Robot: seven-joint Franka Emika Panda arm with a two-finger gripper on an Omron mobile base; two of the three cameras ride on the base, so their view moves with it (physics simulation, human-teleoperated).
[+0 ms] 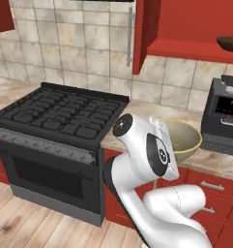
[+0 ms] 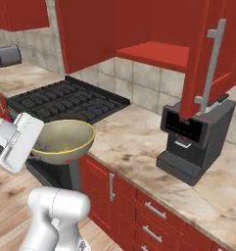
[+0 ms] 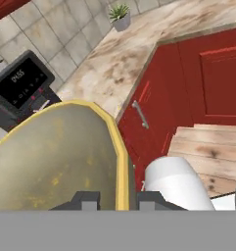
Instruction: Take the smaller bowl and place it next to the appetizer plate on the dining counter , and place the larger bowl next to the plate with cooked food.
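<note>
Left base view: the larger bowl sits just past the arm's white wrist, at the wall counter edge between the stove and the coffee machine — I cannot tell here whether it rests or hangs lifted. Up on the open cabinet shelf, the smaller bowl looks untouched.
Right base view: the larger bowl's near rim meets the white hand; the bowl appears to overhang the counter edge. Inside — empty, just a mottled beige wall.
Hand view: the gripper has its two tips pinched on the yellowish rim, one inside, one outside — a grip on the bowl.
Progress: early, by my judgement — the larger bowl is grasped but far from any plate; both placements are left.
</note>
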